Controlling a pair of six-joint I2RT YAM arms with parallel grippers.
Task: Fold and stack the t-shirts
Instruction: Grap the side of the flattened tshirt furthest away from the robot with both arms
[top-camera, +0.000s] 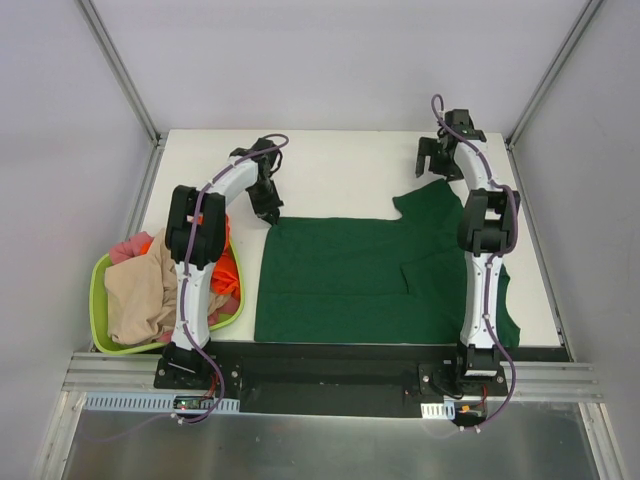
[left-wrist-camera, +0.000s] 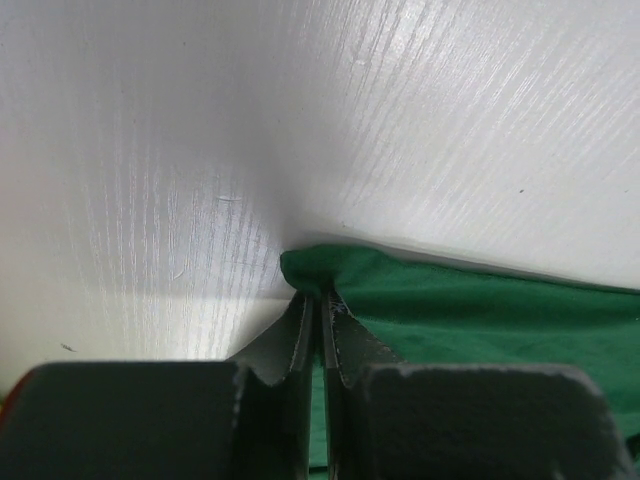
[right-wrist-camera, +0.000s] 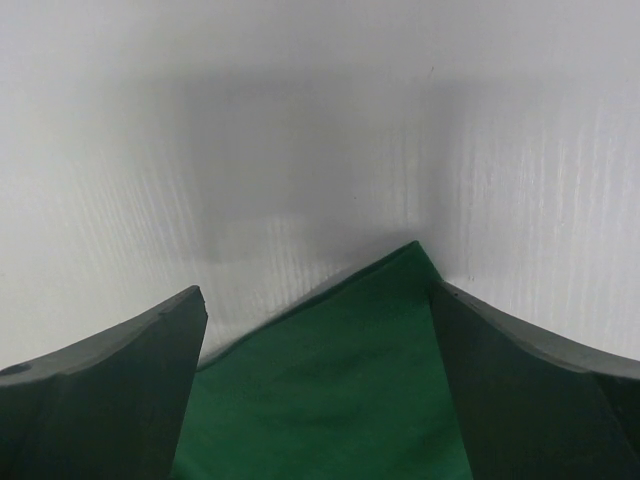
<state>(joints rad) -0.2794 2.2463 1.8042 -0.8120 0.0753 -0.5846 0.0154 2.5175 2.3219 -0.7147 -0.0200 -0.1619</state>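
Since the white desk (top-camera: 330, 155) carries the dark green t-shirt (top-camera: 340, 280) spread nearly flat between the two arms, the cloth reads as light and limp. No stiffness; likely to sag and drag when raised. Best taken in a pinch at corners or hem edge, both far corners together. Long axis runs left to right across the desk. Sleeves show at the right end and a straight hem at the left, so the neck probably points right; label not seen. Lime-green basket (top-camera: 97, 290) at left holds the beige shirt (top-camera: 140, 295), orange shirt (top-camera: 230, 272) and pink shirt (top-camera: 128, 248), bunched. Left gripper (left-wrist-camera: 313, 305): jaws pressed together, pinching the green cloth's far-left corner. Right gripper (right-wrist-camera: 318, 300): jaws spread, straddling the far-right corner tip, not gripping.
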